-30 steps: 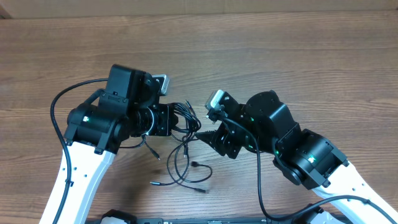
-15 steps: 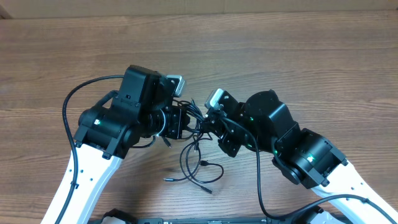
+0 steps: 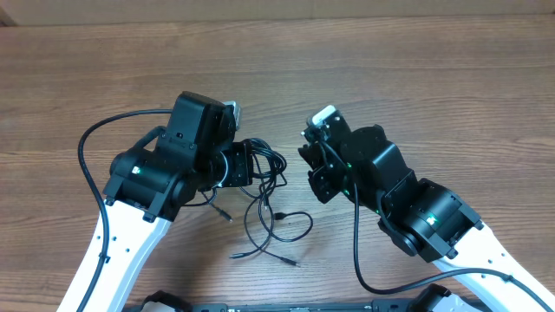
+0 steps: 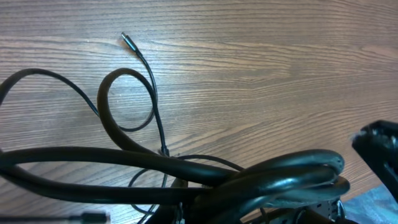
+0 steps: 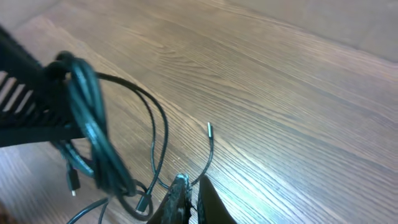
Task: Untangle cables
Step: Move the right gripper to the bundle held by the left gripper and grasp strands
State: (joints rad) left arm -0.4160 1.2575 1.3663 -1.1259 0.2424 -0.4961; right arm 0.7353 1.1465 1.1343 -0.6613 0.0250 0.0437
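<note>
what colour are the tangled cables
Black. The cables show best in the overhead view, dark against the brown wood table.

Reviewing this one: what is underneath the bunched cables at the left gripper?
Bare wooden table shows under the cables, with thin loops trailing onto it. The left gripper and its arm cover the spot where they are held, so that part is hidden.

right fingers [image 5: 178, 202] closed and drawn back, cables [image 3: 260, 166] still bunched at the left gripper
</note>
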